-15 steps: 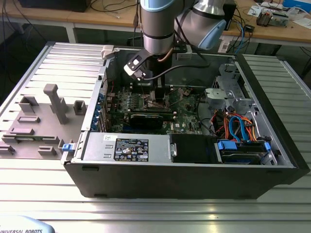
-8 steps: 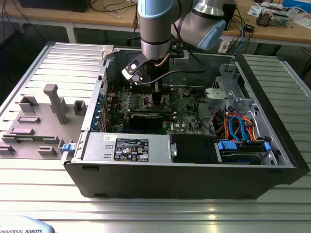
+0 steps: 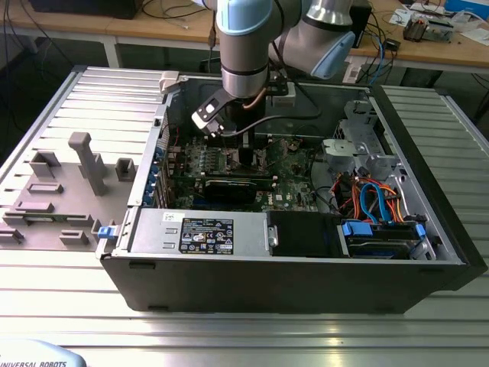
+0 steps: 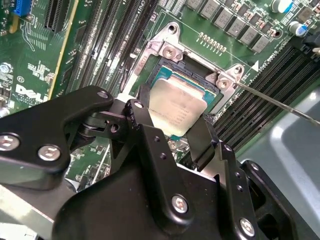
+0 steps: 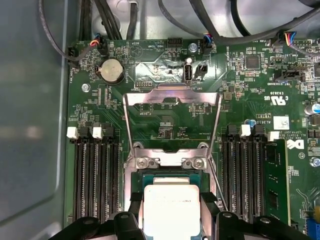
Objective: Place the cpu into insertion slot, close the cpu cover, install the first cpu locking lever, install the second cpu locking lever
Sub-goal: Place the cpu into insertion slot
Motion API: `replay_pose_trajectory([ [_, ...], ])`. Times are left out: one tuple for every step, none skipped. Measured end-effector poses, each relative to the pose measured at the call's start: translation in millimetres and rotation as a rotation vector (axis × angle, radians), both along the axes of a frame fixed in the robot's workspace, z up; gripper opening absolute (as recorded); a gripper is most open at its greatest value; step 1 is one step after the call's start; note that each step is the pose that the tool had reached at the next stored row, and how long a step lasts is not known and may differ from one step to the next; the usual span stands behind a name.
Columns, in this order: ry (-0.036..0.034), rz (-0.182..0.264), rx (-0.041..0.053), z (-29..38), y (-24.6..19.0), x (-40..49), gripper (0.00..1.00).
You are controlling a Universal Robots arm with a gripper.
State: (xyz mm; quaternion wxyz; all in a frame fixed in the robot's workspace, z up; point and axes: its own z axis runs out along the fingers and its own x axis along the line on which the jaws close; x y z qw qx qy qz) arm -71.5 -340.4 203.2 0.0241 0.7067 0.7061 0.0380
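Note:
In both wrist views my gripper [image 4: 170, 120] [image 5: 171, 202] is part open around the cpu [image 4: 177, 102] [image 5: 171, 210]. Its black fingers [image 4: 137, 112] straddle the two opposite edges of the silver chip. The chip sits low in the insertion slot [image 4: 150, 70] [image 5: 170, 176], framed by bright metal; whether it is fully seated I cannot tell. Beyond the socket the cpu cover [image 5: 172, 95] is swung open, with bare board showing through its window. A thin wire locking lever [image 4: 280, 102] [image 5: 216, 172] stands loose beside the socket. In the exterior view the gripper [image 3: 246, 145] reaches down into the open computer case.
The green motherboard [image 3: 294, 164] lies in the black case [image 3: 267, 283]. Long black memory slots [image 5: 97, 175] flank the socket on both sides. A coin battery [image 5: 111, 70] and cables [image 5: 125, 20] lie beyond the cover. Drive bays with blue and orange cables [image 3: 374, 199] fill the exterior view's right.

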Motion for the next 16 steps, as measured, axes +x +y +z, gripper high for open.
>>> replay_pose_trajectory([
  [0.0002,0.0,-0.0017,-0.6,0.0,0.0,0.54],
  [0.0001,0.0,-0.0033,-1.6,0.0,0.0,0.54],
  [0.0002,0.0,-0.0042,-2.7,0.0,0.0,0.54],
  [0.0003,-0.001,-0.0046,-3.4,-0.1,0.0,0.54],
  [0.0004,-0.001,-0.0047,-3.9,-0.1,0.0,0.54],
  [0.0005,-0.001,-0.005,-4.3,-0.2,-0.1,0.54],
  [0.0005,-0.001,-0.0049,-4.4,-0.2,-0.1,0.54],
  [0.0004,-0.002,-0.0048,-4.5,-0.1,-0.1,0.54],
  [0.0003,-0.002,-0.0045,-4.6,-0.1,0.0,0.54],
  [0.0001,-0.002,-0.0043,-4.6,0.0,0.0,0.54],
  [0.0001,-0.002,-0.0043,-4.6,0.0,0.0,0.54],
  [0.0001,-0.002,-0.0043,-4.6,0.0,0.0,0.54],
  [0.0002,-0.002,-0.0044,-4.6,0.0,0.0,0.54],
  [0.0002,-0.002,-0.0043,-4.7,0.0,0.0,0.54],
  [-0.0005,-0.002,-0.0031,-5.0,0.1,0.1,0.55],
  [-0.0003,-0.002,-0.0036,-5.0,0.1,0.1,0.55],
])
